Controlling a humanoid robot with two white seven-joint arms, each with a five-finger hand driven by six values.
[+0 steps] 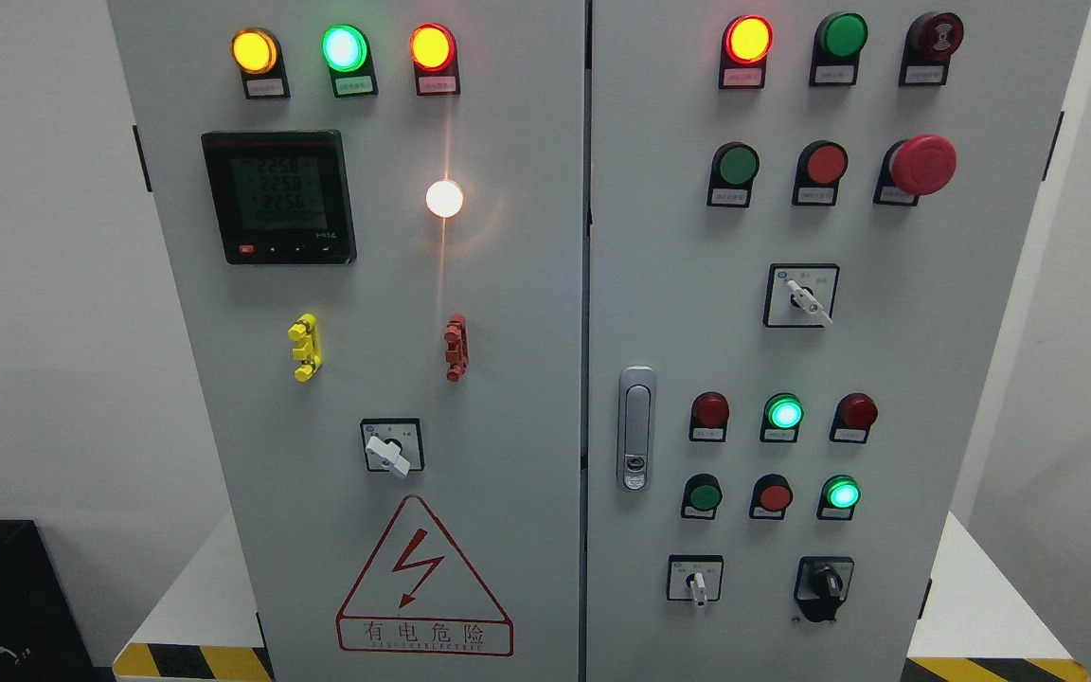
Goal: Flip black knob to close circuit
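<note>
1. White walls surround a grey two-door electrical cabinet [527, 379] standing on a white platform with yellow-and-black hazard striping at its base.
2. Neither robot hand is in view, so the state of the fingers cannot be told.
3. The black knob [825, 583] sits at the lower right corner of the right door, right of a small white-handled selector [696, 582] and below a lit green lamp [842, 493].
4. Controls are grouped by door: indicator lamps, a digital meter [278, 196] and a warning triangle [424, 578] on the left; push buttons, a red emergency stop [921, 164] and selectors on the right, presumably for fast reach.
5. Judged status: the knob appears untouched; the flip is not yet started.
</note>
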